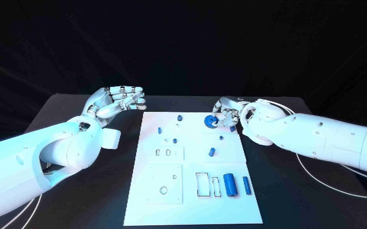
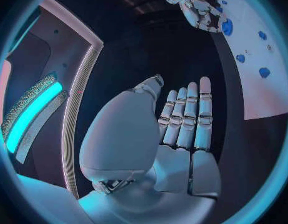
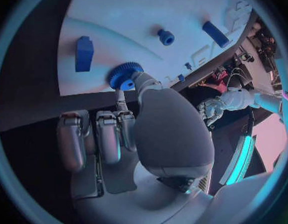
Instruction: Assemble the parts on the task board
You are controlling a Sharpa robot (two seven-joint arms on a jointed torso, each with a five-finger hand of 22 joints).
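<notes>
The black table (image 1: 92, 186) carries the white task board (image 1: 172, 208), long side running away from the robot. The left hand (image 1: 119, 100) hangs off the board's far left corner, fingers nearly straight and empty. The right hand (image 1: 228, 115) sits at the board's far right edge, pinching a blue gear (image 1: 209, 121) between thumb and finger, on or just above the plate. Most work seems left: a blue cylinder (image 1: 229, 183) and a thinner blue rod (image 1: 246, 185) lie loose beside the empty rectangular slots (image 1: 202, 184) near the front, while a few small blue pegs (image 1: 179, 117) stand farther back.
</notes>
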